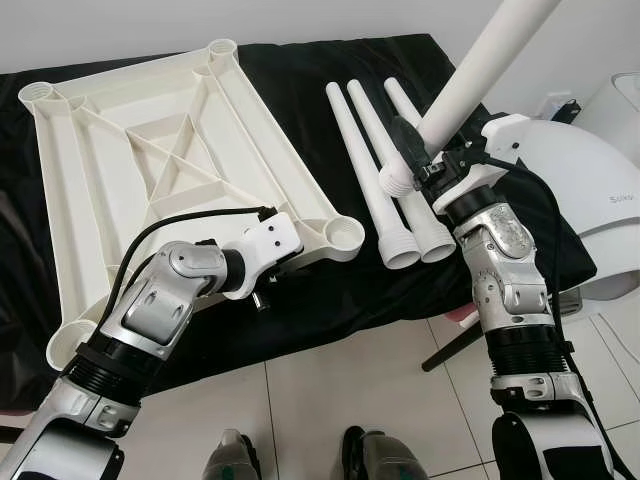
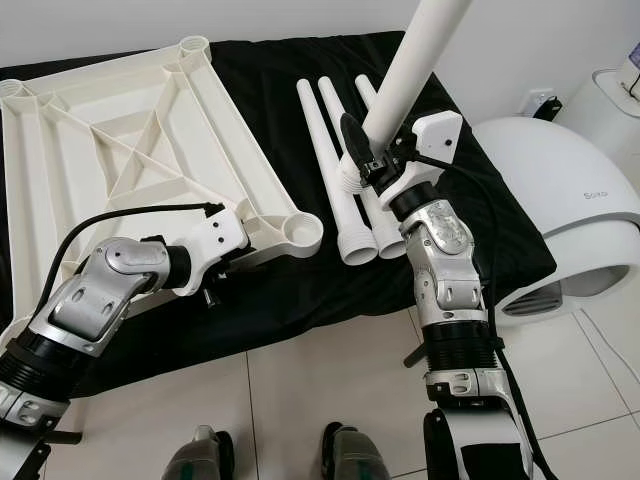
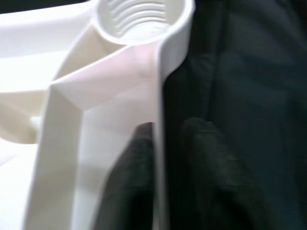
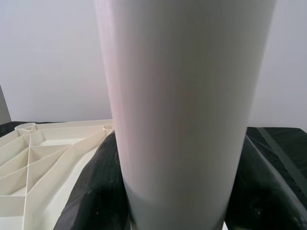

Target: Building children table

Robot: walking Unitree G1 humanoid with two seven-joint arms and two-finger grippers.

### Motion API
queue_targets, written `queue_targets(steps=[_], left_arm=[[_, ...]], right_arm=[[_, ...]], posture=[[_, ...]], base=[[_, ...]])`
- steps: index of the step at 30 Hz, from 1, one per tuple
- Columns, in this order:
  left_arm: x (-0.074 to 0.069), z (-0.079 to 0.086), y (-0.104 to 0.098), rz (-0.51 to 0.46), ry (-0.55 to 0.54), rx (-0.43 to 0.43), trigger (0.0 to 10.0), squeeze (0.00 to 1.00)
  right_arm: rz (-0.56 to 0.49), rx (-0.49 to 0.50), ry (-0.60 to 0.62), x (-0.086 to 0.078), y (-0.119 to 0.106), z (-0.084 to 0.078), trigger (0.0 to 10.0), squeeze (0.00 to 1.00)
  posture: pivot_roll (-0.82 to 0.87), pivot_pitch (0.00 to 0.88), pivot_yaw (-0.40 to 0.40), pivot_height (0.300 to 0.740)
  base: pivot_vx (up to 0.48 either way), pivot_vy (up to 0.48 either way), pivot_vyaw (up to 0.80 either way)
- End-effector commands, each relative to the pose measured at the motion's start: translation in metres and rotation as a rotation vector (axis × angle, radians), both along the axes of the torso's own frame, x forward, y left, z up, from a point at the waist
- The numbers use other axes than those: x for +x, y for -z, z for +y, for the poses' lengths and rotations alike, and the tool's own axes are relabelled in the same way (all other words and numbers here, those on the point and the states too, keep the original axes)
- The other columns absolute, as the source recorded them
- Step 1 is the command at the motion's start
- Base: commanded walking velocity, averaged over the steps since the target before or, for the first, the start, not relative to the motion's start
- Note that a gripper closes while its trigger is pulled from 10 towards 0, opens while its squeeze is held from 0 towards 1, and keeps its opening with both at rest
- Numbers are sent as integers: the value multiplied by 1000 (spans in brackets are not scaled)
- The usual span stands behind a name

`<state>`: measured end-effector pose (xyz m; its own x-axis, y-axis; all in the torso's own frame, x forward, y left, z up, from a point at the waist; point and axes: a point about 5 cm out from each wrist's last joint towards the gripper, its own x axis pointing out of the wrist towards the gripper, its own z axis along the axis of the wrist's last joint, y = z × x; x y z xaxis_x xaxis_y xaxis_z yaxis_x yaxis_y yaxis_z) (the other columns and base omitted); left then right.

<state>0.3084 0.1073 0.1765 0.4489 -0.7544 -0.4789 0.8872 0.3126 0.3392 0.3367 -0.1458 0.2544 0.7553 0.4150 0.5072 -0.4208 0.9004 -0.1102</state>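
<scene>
A white moulded plastic tabletop (image 1: 150, 170) lies upside down on a black cloth (image 1: 300, 300), its underside a lattice of straight and diagonal ribs with a round threaded socket (image 1: 343, 236) at each corner. The left gripper (image 3: 160, 158) clamps the thin side rim of the tabletop just short of the near right socket; one black finger (image 3: 134, 167) sits on the inner, ribbed side of the rim, the other on the cloth side. In the left wrist view the socket's inner wall shows ridged screw threads.

The right gripper (image 1: 412, 160) holds a leg (image 1: 470, 75), a smooth white tapering tube, near its ribbed, collared end, with the tube raised steeply up and away to the right. Its black fingers wrap both sides of the tube in the right wrist view.

Three more legs (image 1: 375, 180) lie side by side on the cloth, right of the tabletop, wide collared ends toward the robot. A glossy white domed appliance (image 2: 560, 200) stands on the tiled floor (image 1: 350, 390) at the right.
</scene>
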Motion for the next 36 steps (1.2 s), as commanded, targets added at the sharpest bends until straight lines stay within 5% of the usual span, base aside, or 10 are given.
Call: queue_targets(steps=[1, 2, 4, 9, 11, 28, 36], left_arm=[[0, 0, 5, 6, -11, 11, 4471, 0], [0, 0, 5, 9, -12, 9, 4471, 0], [0, 0, 5, 13, -8, 2, 0, 0], [0, -1, 5, 15, -5, -3, 0, 0], [0, 1, 7, 14, -9, 26, 10000, 0], [0, 13, 11, 6, -32, 70, 10000, 0], [-1, 15, 10, 1, -33, 70, 10000, 0]], right_arm=[[-15, 4, -6, -3, -2, 0, 10000, 0], [-14, 4, -6, -4, -1, 0, 10000, 0], [-14, 3, -8, -4, -1, 0, 10000, 0], [-12, 2, -15, -4, -1, 1, 10000, 0], [-7, 0, -44, -6, 0, 3, 10000, 0], [110, -65, -404, -17, 14, 19, 10000, 0], [186, -83, -474, -10, 32, 10, 10000, 0]], posture=[[33, 156, 4, 740], [33, 156, 4, 740], [32, 155, 6, 740], [32, 155, 6, 740], [32, 154, 7, 740], [39, 150, -7, 740], [40, 156, -8, 740]], base=[[0, 0, 0], [0, 0, 0], [0, 0, 0], [0, 0, 0], [0, 0, 0], [0, 0, 0], [0, 0, 0]])
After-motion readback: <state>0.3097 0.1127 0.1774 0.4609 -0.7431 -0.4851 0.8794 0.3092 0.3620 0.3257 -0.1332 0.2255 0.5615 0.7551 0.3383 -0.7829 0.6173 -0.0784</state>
